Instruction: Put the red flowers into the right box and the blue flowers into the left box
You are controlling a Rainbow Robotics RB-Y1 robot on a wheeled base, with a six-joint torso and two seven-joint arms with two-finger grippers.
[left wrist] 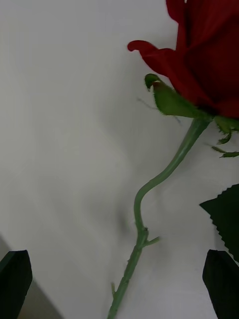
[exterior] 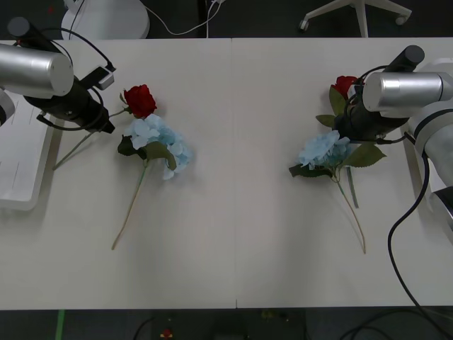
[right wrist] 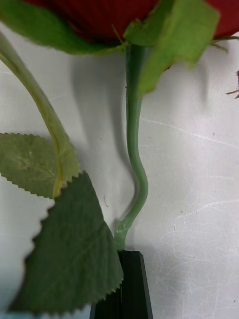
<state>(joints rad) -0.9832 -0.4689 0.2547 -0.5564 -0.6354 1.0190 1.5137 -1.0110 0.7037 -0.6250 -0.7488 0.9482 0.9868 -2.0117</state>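
Your right end effector (right wrist: 122, 284) has its black fingers pressed together on a red rose's stem (right wrist: 135, 164), bloom just ahead. Your left end effector (left wrist: 119, 284) is spread either side of another rose stem (left wrist: 149, 209) lying on the worktop (exterior: 233, 234), pale blue flowers (exterior: 159, 142) beside it.

Even, bright overhead light fell on the white table (exterior: 233, 234), casting soft short shadows beside the stems, while both wrist views were close, with the leaves (right wrist: 69, 259) and rose (left wrist: 204, 60) slightly soft.
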